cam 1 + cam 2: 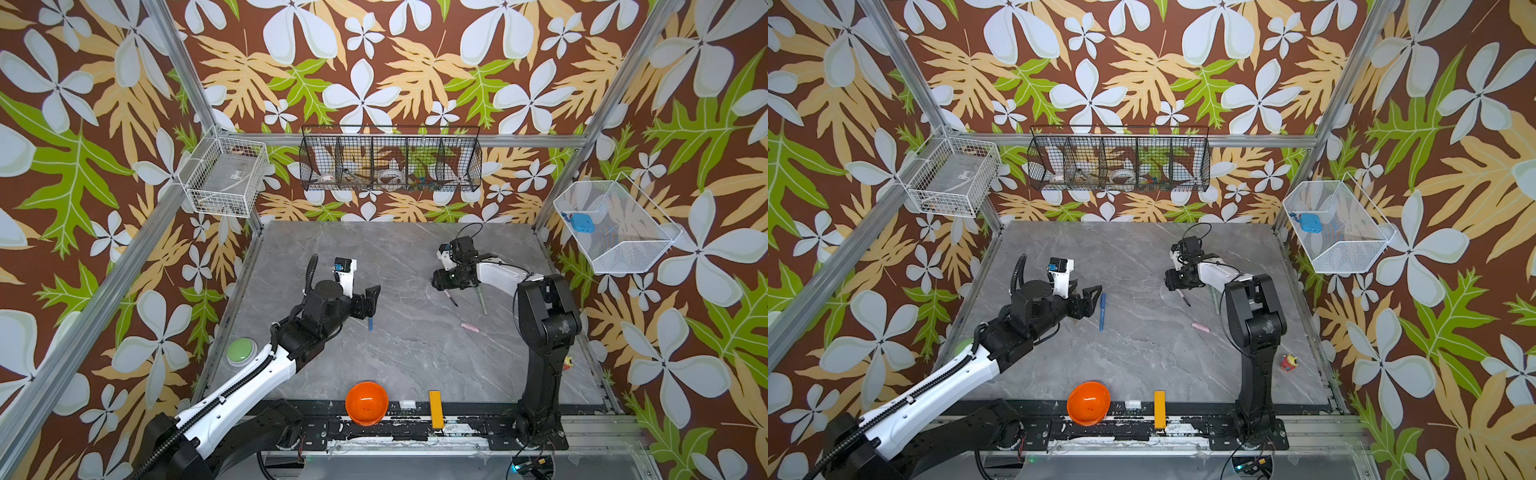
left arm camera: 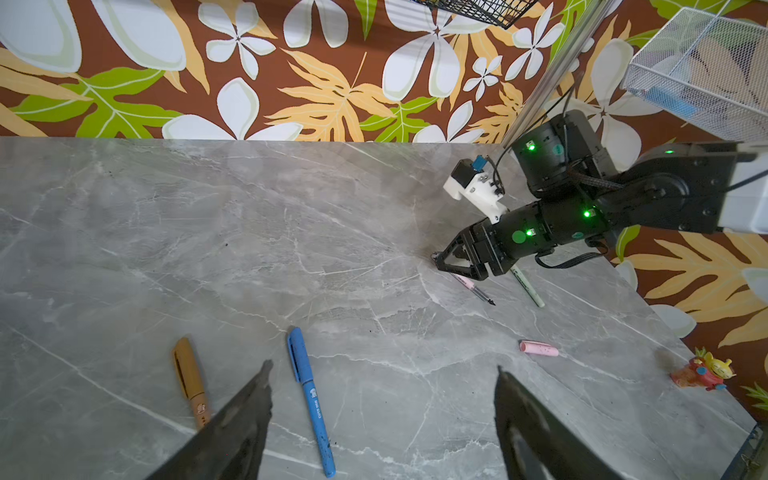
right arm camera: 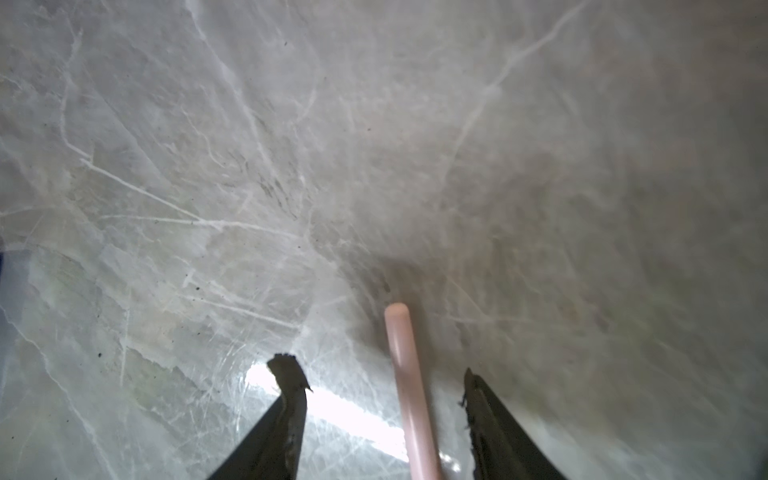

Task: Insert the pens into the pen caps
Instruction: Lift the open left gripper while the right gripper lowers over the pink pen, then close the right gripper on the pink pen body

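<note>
Pink pen (image 3: 405,374): uncapped, flat on worktop (image 1: 415,257). Its barrel lies between the right tool (image 3: 378,372) fingers, touching neither; tool part open, holding nothing. Prob. light, stiff, smooth plastic that rolls or slips, so grip mid-barrel, leaving tip end free. Pink cap (image 1: 470,328) lies near, apart; tiny, hollow, prob. best held at closed end. Green pen (image 1: 482,301) is just beside pink pen; can't tell if capped. Blue pen (image 1: 1102,311) & brown pen (image 2: 191,378) look capped, by left tool (image 2: 383,369), which is wide, empty.

Containers:
- Orange bowl (image 1: 353,395), front edge: looks empty.
- Black basket (image 1: 473,162), 5 compartments: tape rolls, small bits.
- Mesh basket (image 1: 623,249): 1 blue item (image 1: 579,223).
- Wire basket (image 1: 220,199): contents unclear.
</note>
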`<control>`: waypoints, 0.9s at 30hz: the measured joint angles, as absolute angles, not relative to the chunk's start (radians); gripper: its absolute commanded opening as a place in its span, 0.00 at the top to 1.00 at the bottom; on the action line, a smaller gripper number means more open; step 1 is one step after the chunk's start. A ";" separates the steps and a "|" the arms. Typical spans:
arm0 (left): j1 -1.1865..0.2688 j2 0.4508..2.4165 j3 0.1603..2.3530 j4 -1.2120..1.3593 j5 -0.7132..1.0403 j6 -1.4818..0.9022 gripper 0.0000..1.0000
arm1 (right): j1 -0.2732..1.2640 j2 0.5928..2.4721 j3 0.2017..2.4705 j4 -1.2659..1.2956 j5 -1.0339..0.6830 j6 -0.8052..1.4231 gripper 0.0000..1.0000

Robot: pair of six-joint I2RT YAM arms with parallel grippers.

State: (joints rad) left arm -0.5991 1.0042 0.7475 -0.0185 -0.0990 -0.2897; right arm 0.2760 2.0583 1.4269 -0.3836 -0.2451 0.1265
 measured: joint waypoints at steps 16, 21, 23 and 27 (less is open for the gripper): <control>-0.599 1.074 0.762 -0.017 -0.100 -0.260 0.15 | 0.278 2.062 1.356 -0.292 -0.484 0.096 0.45; -0.599 1.097 0.766 -0.012 -0.095 -0.257 0.15 | 0.281 1.998 1.274 -0.326 -0.523 0.088 0.51; -0.599 1.105 0.769 -0.011 -0.088 -0.257 0.15 | 0.284 1.969 1.244 -0.358 -0.522 0.086 0.53; -0.599 1.118 0.773 -0.005 -0.072 -0.257 0.15 | 0.290 1.905 1.196 -0.437 -0.516 0.078 0.54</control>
